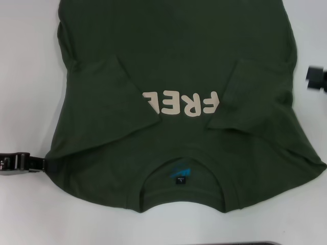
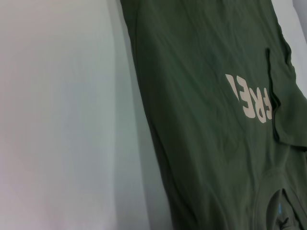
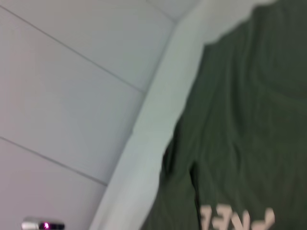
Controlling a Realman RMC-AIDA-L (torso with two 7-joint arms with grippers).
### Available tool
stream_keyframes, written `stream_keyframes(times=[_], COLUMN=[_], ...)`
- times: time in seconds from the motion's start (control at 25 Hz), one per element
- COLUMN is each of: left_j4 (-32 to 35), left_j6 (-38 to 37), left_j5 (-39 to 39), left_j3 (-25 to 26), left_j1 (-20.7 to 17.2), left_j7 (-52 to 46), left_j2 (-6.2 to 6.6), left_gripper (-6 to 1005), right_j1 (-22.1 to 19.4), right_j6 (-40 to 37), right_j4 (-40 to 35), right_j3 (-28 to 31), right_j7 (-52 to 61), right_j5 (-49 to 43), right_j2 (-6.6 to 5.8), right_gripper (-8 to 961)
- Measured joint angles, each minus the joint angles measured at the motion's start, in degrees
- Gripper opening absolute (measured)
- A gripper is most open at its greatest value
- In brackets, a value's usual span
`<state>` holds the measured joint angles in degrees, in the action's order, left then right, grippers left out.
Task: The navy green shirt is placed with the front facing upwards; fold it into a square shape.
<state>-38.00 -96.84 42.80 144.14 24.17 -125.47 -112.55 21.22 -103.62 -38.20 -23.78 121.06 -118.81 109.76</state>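
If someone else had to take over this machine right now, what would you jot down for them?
Left gripper: low at the shirt's left edge, near the shoulder; it grips the cloth there.
Right gripper: out past the shirt's right edge, off the cloth.
Shirt: flat on the table, print up, collar toward the robot.
Done: both sleeves folded in over the chest.
Left: fold the body into a square.

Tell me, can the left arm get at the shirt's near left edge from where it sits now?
Yes. The left pincer already grips the navy green shirt edge.
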Motion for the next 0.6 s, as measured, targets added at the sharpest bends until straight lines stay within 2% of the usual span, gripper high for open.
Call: stream_keyframes(times=[0.24, 0.6], left_j4=[-0.09, -0.14], left_j6=[-0.16, 0.30], left_j5=[0.01, 0.39], left_j3=[0.08, 0.09], left_j1=[-0.05, 0.53], left_j7=[0.30, 0.37], left_j2=[-0.01, 0.06], left_gripper=[36, 36], right_j1=[-0.71, -5.18], right_j6=[-2.81, -5.00], right_j4=[-0.22, -0.29], right_j3=[0.59, 0.66], right_j7=[3.33, 8.03], right_j5=[-7.68, -11.03], right_j2=[-0.35, -1.87], right_gripper=[882, 881])
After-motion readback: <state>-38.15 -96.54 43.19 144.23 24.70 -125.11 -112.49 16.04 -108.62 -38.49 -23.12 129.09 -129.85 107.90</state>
